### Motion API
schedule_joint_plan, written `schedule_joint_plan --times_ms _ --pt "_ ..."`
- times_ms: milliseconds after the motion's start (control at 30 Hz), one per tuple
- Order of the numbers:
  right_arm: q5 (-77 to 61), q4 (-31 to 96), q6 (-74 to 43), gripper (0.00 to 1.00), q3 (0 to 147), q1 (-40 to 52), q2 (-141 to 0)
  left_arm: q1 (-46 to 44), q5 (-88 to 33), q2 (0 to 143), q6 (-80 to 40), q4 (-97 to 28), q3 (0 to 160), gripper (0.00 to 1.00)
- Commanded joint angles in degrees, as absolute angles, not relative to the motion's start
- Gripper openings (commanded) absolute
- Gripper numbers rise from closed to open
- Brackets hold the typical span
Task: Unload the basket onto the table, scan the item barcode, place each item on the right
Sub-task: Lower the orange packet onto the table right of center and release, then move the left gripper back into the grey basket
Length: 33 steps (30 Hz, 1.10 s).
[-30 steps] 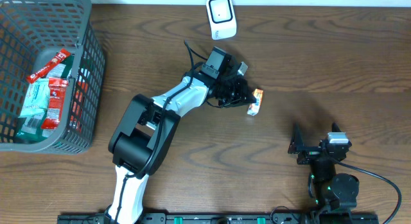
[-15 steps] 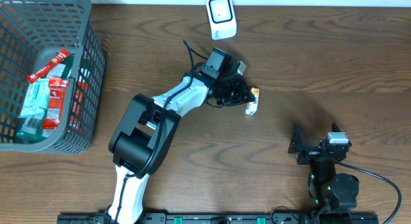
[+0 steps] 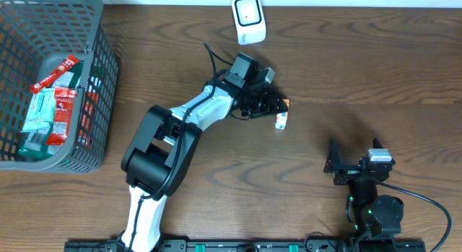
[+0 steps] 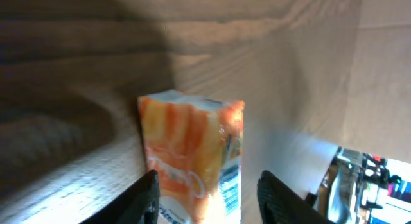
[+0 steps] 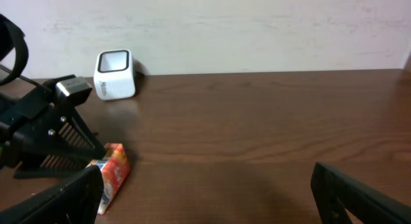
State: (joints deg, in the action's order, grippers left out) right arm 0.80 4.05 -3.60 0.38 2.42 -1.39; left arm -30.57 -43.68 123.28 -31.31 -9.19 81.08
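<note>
The item [image 3: 281, 121] is a small orange and white carton lying on the table just below my left gripper [image 3: 277, 105]. In the left wrist view the carton [image 4: 192, 153] sits between the parted fingers of the left gripper [image 4: 209, 205], with a gap on its right side; the gripper is open. The white scanner [image 3: 247, 19] stands at the table's far edge, its window up. My right gripper [image 3: 339, 165] rests near the front right, open and holding nothing. From the right wrist the carton [image 5: 112, 176] lies at the left, the scanner [image 5: 115, 74] behind it.
A grey mesh basket [image 3: 101, 71] at the far left holds several packaged snacks. The left arm's cable loops over the table by the scanner. A pale wall [image 5: 257, 25] runs behind the table.
My left gripper's jaws have parted from shut, and the carton has slipped down and slightly left onto the table. The right arm has not moved.
</note>
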Motion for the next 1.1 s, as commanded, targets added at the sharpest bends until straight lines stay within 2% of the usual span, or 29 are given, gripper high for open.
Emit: schedule_joint_plan --times_ms 0,167,333,500,600,767,867,1067 --pt "0.51 4.29 -2.92 0.99 0.32 1.80 -1.15 -29.69 -38.35 118.26 -28.14 -9.61 80.97 0.54" --pt "0.51 4.29 -2.92 0.99 0.32 1.80 -1.15 -29.63 -33.78 111.42 -25.65 -12.38 81.41 0.56" --pt "0.51 4.29 -2.92 0.99 0.32 1.80 -1.15 -29.30 -19.86 101.80 -20.40 -26.96 88.01 0.56" --pt "0.51 4.29 -2.92 0.99 0.32 1.80 -1.15 -25.06 -5.15 98.35 -14.28 -47.79 103.96 0.56" --pt "0.51 4.29 -2.92 0.99 0.32 1.80 -1.15 -18.92 0.16 98.35 -13.87 -59.16 116.20 0.60" --pt "0.51 4.29 -2.92 0.99 0.32 1.80 -1.15 -5.02 0.69 98.24 -14.11 -66.43 128.07 0.65" --pt "0.51 4.29 -2.92 0.99 0.32 1.80 -1.15 6.68 0.69 98.13 -16.78 -66.50 128.46 0.69" --pt "0.51 4.29 -2.92 0.99 0.32 1.80 -1.15 20.78 0.69 99.68 -16.78 -68.79 125.80 0.70"
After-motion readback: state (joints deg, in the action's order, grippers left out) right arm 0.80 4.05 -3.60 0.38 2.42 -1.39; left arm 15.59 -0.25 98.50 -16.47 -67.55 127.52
